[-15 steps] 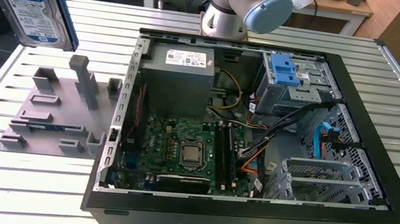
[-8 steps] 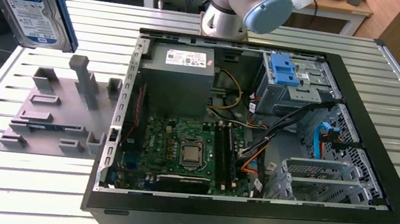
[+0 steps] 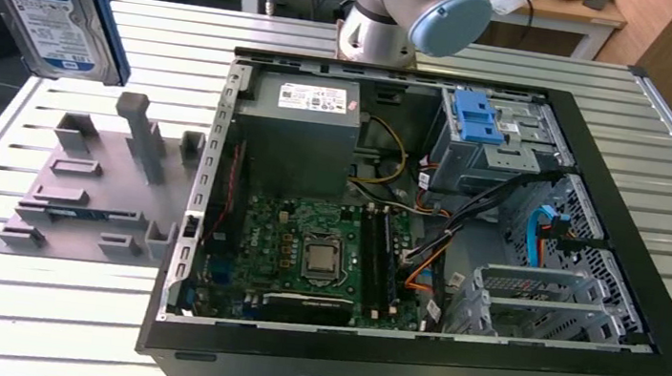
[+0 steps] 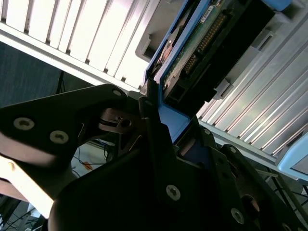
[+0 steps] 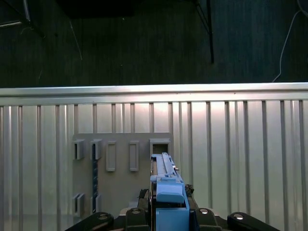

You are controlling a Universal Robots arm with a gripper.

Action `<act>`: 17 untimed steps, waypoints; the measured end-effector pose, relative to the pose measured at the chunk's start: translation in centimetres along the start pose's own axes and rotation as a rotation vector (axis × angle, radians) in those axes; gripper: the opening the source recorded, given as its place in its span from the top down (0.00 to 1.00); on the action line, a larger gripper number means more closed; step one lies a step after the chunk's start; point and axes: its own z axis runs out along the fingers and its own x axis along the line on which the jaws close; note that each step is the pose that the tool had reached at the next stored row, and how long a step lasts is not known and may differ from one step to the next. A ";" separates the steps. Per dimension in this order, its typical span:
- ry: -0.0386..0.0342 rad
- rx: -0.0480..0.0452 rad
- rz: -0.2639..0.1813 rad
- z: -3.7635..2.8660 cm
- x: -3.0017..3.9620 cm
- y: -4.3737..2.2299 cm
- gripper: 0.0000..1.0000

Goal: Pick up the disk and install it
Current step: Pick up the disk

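Holds the disk [image 3: 60, 15] aloft in the gripper [image 4: 159, 103], fingers clamped tight on either side of its thin blue bracket, as seen in the second wrist view. Hangs upright, white-and-blue label outward, well clear of the slatted table [image 3: 37, 324]. Appears edge-on in the first wrist view, poised over the grey moulded fixture [image 3: 80, 181] lying near the table's edge on the exterior view's left. Shows the open computer case [image 3: 416, 371] at the table's middle, with the grey power supply [image 3: 298, 130] and a blue latch [image 3: 475, 119] inside, toward its far wall.
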 end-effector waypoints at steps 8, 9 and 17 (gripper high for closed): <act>0.0000 -0.0001 0.000 -0.90 -0.01 0.01 0.64; 0.0000 0.0000 0.000 -1.01 -0.01 0.01 0.64; 0.0000 0.0000 0.000 -1.92 -0.02 0.02 0.64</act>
